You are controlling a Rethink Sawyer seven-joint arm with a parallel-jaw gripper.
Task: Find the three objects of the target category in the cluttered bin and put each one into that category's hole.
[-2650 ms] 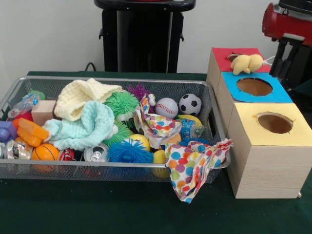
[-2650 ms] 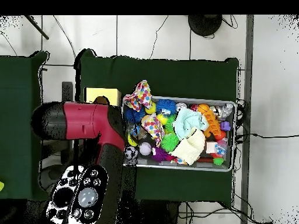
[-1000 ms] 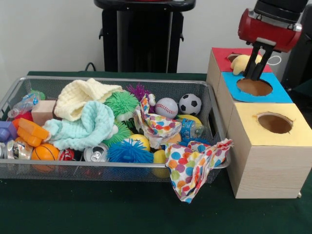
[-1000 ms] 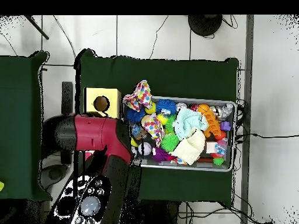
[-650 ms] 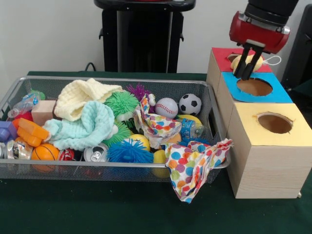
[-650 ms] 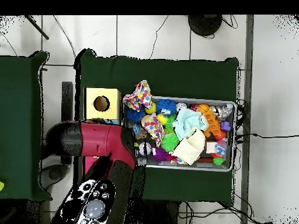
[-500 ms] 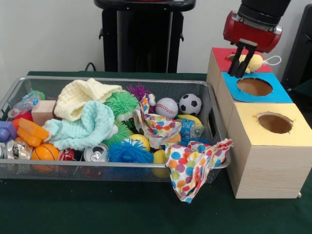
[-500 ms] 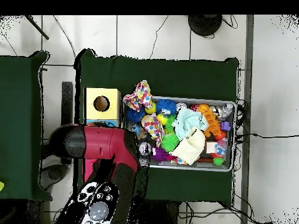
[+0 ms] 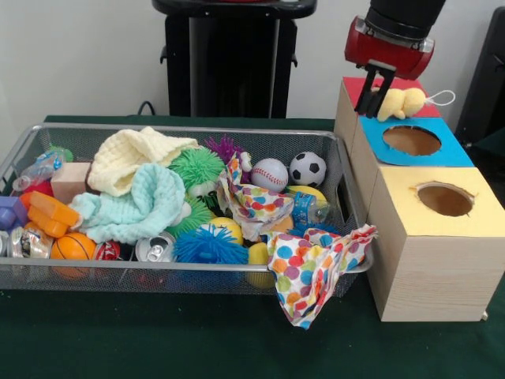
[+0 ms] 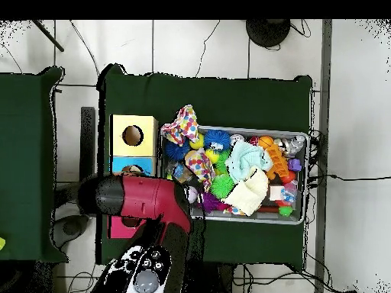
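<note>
Three boxes flank the bin [image 9: 339, 158]; our gripper [image 9: 372, 101], jaws parted and empty, hangs beside the yellow toy [image 9: 401, 103]; we should centre before closing.

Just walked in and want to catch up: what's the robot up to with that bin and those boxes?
The gripper hangs open and empty over the edge of the red-topped box. A yellow plush toy lies on that box beside its hole, not inside it. The wire bin is full of balls, cloths and cans.

Red wrist housing [image 9: 388, 43], black link above, dark claw [image 9: 372, 100].
</note>
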